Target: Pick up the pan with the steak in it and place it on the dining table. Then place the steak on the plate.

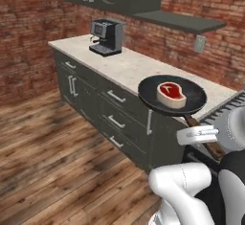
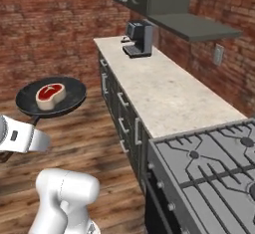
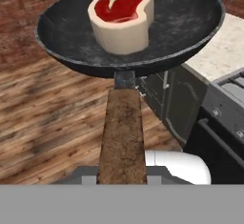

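The black pan (image 1: 150,93) hangs level in the air in front of the wall counter, off the stove. The steak (image 1: 171,94) lies in its middle, red top up. My gripper (image 1: 203,135) is shut on the brown wooden handle (image 3: 123,132), which runs straight back from the pan (image 3: 186,23) to my hand. From the right base the pan (image 2: 74,91) and steak (image 2: 50,95) float over the wooden floor, left of the counter. The steak (image 3: 123,18) looks close and thick in the hand view. The dining table and the plate are out of view.
A beige wall counter (image 1: 129,66) on dark cabinets carries a coffee machine (image 1: 106,37). The stove (image 2: 214,168) sits at the counter's near end. A dark shelf (image 2: 201,26) and cupboards hang on the brick wall. Open wooden floor (image 1: 52,142) lies to the left.
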Available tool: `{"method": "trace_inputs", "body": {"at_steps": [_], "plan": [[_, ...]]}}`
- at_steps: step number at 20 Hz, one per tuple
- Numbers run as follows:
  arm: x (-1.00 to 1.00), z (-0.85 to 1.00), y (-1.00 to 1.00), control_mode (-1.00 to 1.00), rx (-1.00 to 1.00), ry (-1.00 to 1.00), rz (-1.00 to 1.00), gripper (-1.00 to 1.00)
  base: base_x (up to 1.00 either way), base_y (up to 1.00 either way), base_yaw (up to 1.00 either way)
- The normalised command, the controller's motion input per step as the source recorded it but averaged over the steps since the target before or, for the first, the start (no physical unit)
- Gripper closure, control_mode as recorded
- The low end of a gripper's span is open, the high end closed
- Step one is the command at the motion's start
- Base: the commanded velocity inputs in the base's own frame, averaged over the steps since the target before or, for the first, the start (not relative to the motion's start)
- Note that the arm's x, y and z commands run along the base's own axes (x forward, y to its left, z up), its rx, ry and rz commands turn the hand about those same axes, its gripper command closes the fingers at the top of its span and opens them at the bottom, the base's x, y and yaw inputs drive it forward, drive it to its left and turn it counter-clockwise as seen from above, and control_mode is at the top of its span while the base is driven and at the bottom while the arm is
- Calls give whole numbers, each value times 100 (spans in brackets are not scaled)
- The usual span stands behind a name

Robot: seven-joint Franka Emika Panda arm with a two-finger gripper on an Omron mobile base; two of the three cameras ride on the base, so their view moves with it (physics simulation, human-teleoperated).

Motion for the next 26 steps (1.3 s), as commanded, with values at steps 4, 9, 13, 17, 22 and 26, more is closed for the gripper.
{"method": "trace_inputs", "body": {"at_steps": [4,9,13,17,22,26], "plan": [[0,0,0,100,0,0,0,100,-8,0,50],[0,0,0,100,0,0,0,100,-8,0,50],[0,0,0,100,0,0,0,100,-8,0,50],[0,0,0,100,0,0,0,100,-8,0,50],[0,0,0,100,0,0,0,100,-8,0,50],[0,0,0,100,0,0,0,100,-5,0,49]]}}
